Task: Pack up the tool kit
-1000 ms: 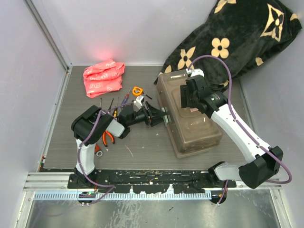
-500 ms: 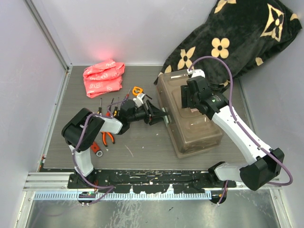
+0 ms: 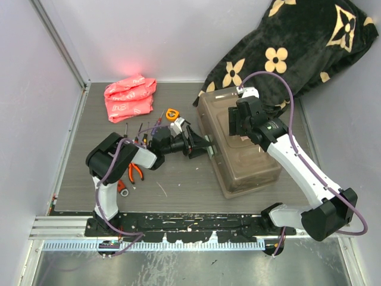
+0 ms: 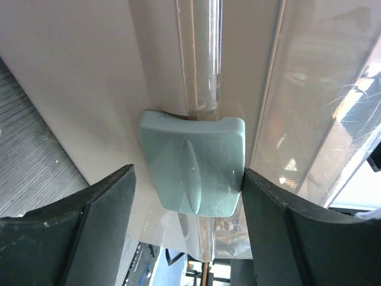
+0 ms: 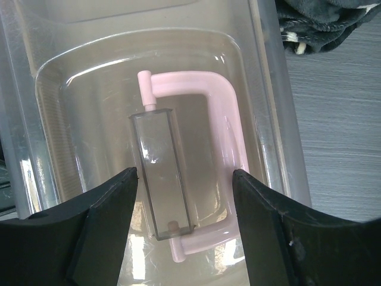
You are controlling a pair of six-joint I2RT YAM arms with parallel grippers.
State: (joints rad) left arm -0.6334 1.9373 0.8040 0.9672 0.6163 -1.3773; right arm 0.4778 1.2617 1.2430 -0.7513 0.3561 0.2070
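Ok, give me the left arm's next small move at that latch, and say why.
Probably close the left gripper on the pale green latch and lever it open. Its fingers sit either side of the latch, the toolbox lid looks shut, and pliers lie outside on the table.

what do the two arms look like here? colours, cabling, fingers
The left arm and right arm match: white tubular links between bulky black joint housings. A purple cable loops loosely along each. The left gripper and right gripper have broad matte-black fingers with curved inner edges. Small markings visible on the right wrist.
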